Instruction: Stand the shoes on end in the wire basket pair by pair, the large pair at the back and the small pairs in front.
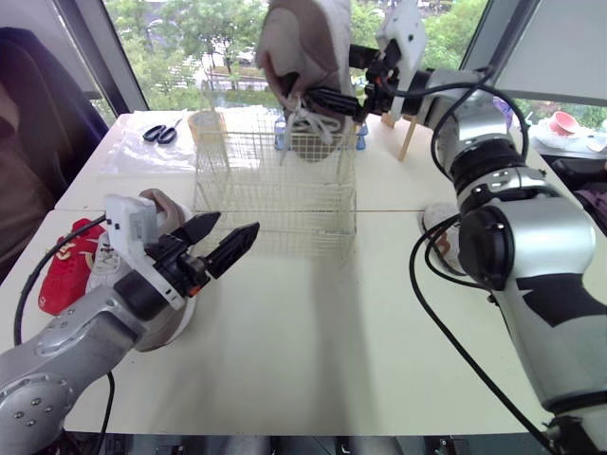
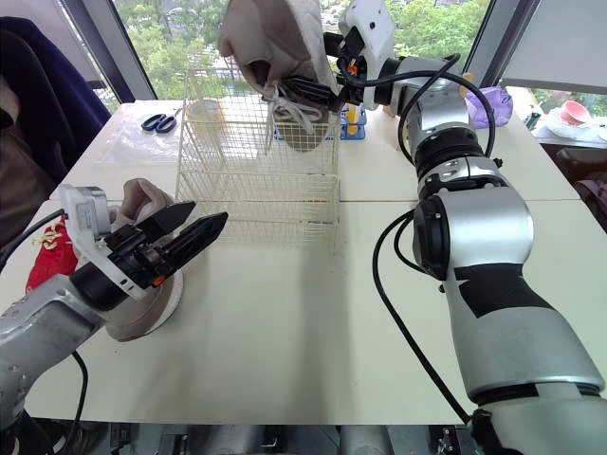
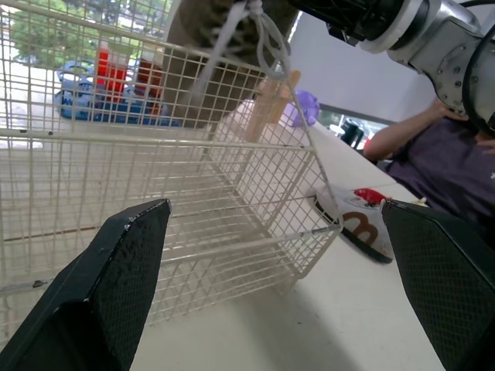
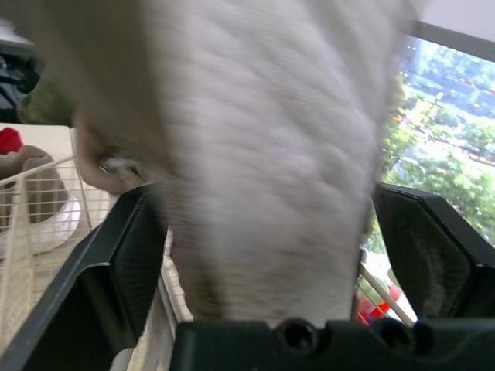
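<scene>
The white wire basket [image 1: 275, 190] stands mid-table. My right gripper [image 1: 327, 100] is opening to let go of a large beige shoe [image 1: 303, 43], laces dangling, above the basket's back edge; the shoe [image 4: 263, 154] sits between the fingers in the right wrist view. My left gripper [image 1: 237, 225] is open and holds nothing, just off the basket's front left corner. The other large beige shoe [image 2: 142, 204] lies under my left arm. A small red shoe [image 1: 66, 265] lies at the left edge. A small white shoe with red marks [image 3: 356, 224] lies right of the basket.
Scissors [image 1: 161, 133] lie on a clear bag at the back left. A blue rack with red items [image 2: 353, 123] stands behind the basket. A dark jacket hangs over a chair at the left, and a person's arm [image 3: 410, 135] rests at the right.
</scene>
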Robot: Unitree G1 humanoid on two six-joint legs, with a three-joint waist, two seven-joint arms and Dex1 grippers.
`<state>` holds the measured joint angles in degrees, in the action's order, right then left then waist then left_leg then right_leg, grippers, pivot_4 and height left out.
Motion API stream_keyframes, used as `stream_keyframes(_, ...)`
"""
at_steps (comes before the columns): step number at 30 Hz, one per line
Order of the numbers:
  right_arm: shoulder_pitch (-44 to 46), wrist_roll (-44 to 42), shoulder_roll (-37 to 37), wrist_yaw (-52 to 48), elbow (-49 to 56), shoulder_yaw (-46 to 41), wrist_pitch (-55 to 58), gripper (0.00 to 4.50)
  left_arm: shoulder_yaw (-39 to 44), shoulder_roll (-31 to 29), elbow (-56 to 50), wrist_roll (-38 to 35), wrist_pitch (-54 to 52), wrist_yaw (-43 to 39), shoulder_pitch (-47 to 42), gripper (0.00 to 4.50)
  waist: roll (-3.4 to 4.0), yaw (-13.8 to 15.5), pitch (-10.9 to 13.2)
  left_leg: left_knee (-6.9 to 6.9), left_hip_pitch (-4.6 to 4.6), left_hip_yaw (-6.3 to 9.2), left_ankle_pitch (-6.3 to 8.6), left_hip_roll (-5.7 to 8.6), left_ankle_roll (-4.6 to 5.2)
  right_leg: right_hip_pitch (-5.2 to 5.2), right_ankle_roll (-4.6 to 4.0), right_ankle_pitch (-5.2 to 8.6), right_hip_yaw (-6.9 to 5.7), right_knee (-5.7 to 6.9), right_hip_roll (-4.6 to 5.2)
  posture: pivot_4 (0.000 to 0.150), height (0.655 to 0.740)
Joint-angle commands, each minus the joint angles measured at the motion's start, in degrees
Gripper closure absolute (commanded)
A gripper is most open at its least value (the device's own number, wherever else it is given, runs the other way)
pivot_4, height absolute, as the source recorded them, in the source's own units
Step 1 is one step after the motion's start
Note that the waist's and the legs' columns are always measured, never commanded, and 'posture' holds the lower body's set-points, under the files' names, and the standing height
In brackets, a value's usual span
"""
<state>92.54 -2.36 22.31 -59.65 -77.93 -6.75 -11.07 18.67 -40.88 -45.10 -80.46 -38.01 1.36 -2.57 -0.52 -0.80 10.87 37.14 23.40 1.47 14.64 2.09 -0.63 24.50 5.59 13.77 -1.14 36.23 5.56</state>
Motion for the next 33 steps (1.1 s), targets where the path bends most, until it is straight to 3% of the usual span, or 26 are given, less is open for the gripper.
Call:
stream_keyframes(1, 1.45, -2.65, 1.57, 1.32, 1.30, -4.16, 1.29, 0.04, -0.66, 0.24, -0.86, 0.98, 1.37, -0.35, -0.83, 0.00, 0.00, 0.01, 0.00, 0.00, 0.00, 0.00, 0.00, 0.00, 0.00, 0.00, 0.00, 0.00, 0.00, 0.00, 0.00, 0.150, 0.7400)
stream_keyframes(9, 0.18, -4.30, 3.66, -0.76, 1.74, -8.15, 5.82, 0.04, -1.22, 0.56, 1.74, 2.17, 1.59, -1.51, -2.98, 0.00, 0.00, -0.17, 0.00, -0.01, -0.01, -0.01, 0.01, -0.01, 0.02, 0.00, 0.00, 0.00, 0.00, 0.00, -0.02, 0.150, 0.7400)
stream_keyframes(15, -1.99, -5.50, 9.07, -4.39, 3.39, -9.49, 4.03, 0.04, 5.89, -2.42, 3.12, -6.13, 2.03, 3.09, -3.72, 0.00, 0.00, 0.08, 0.00, 0.02, 0.00, -0.01, 0.03, 0.00, 0.06, -0.01, 0.01, 0.00, 0.00, 0.00, -0.01, 0.150, 0.7400)
stream_keyframes(19, -3.42, -5.01, 13.68, -10.39, 6.97, -7.80, 4.03, 0.04, 15.45, -9.63, 9.62, -12.12, 2.39, 9.08, -7.08, 0.00, -0.01, 0.03, 0.01, 0.02, 0.01, -0.01, 0.04, 0.00, 0.09, -0.01, 0.01, 0.00, -0.01, -0.02, 0.00, 0.150, 0.7400)
stream_keyframes(22, -4.86, -5.30, 15.97, -18.06, 13.21, -5.23, 7.15, 0.04, 15.90, -19.45, 19.37, -13.05, -4.25, 15.56, -8.69, 0.00, 0.06, -0.27, 0.00, -0.02, -0.03, -0.01, 0.13, -0.02, 0.23, 0.00, 0.01, 0.00, -0.01, 0.01, -0.05, 0.150, 0.7400)
stream_keyframes(26, -12.01, -8.11, 17.31, -26.85, 31.02, -0.42, 18.78, 0.04, 9.94, -28.91, 31.87, -10.40, -13.10, 15.23, -12.54, 0.00, 0.14, -0.41, 0.01, -0.06, -0.11, -0.06, 0.15, -0.05, 0.28, 0.00, 0.04, 0.01, -0.01, 0.08, -0.14, 0.150, 0.7400)
stream_keyframes(30, -29.01, -17.90, 19.18, -29.52, 67.48, 5.10, 38.51, 0.04, -7.64, -32.55, 45.23, 6.40, -19.82, 4.93, -27.89, 0.00, -0.01, 0.17, -0.04, 0.05, -0.03, 0.16, 0.13, 0.02, 0.26, -0.13, 0.05, 0.02, -0.10, 0.11, -0.34, 0.150, 0.7400)
stream_keyframes(33, -33.79, -21.54, 19.55, -25.86, 78.10, 5.01, 44.89, 0.04, -15.00, -31.21, 51.48, 16.47, -21.64, -2.62, -36.54, 0.00, 0.01, 0.20, -0.02, 0.11, 0.02, 0.18, 0.07, 0.06, 0.16, -0.06, 0.06, 0.01, -0.05, 0.18, -0.37, 0.150, 0.7400)
